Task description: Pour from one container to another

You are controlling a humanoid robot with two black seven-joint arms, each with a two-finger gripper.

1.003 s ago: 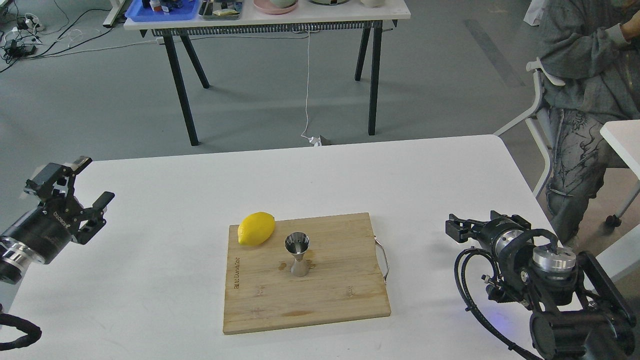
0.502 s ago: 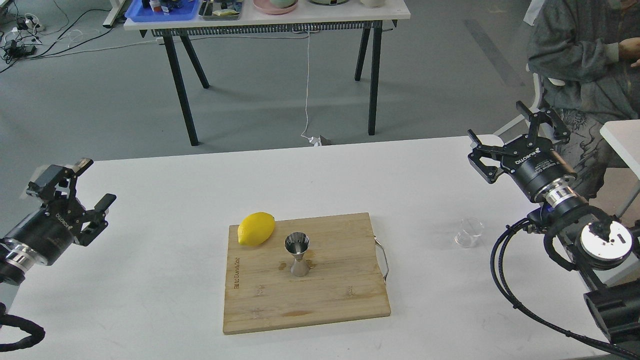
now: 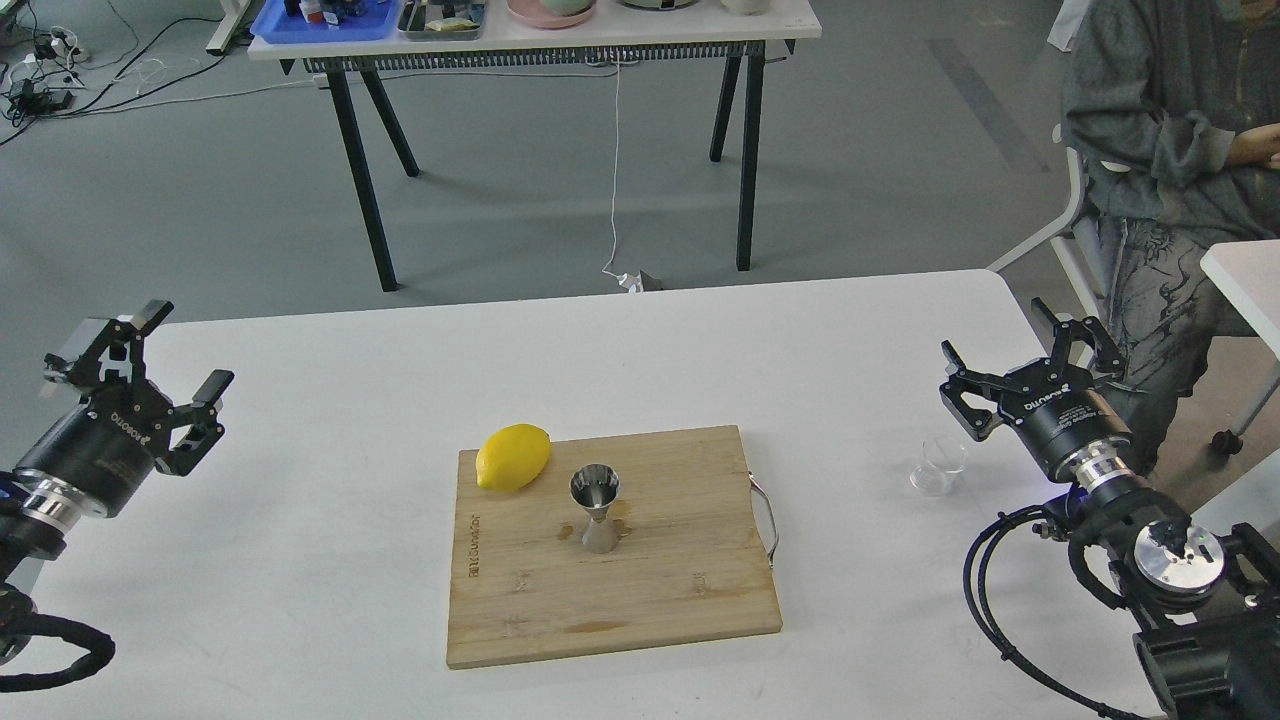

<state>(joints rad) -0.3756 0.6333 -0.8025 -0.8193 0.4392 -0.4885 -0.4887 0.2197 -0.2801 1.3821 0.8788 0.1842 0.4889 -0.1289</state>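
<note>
The small clear glass cup (image 3: 938,466) stands upright on the white table (image 3: 330,520) at the right, off the board. The steel hourglass jigger (image 3: 596,511) stands upright near the middle of the wooden cutting board (image 3: 640,590). My right gripper (image 3: 1022,356) is open, its fingers spread, hovering just above and right of the glass cup without touching it. My left gripper (image 3: 172,352) is open at the table's left edge, far from both containers.
A yellow lemon (image 3: 513,457) lies on the board's back left corner. The board has a metal handle (image 3: 766,518) on its right side. A seated person (image 3: 1170,150) is beyond the table's right corner. Another table (image 3: 530,40) stands behind.
My right arm swung up from low over the table's right edge, uncovering the glass cup, then came down and closer to it. My left gripper shifted slightly up and left.
</note>
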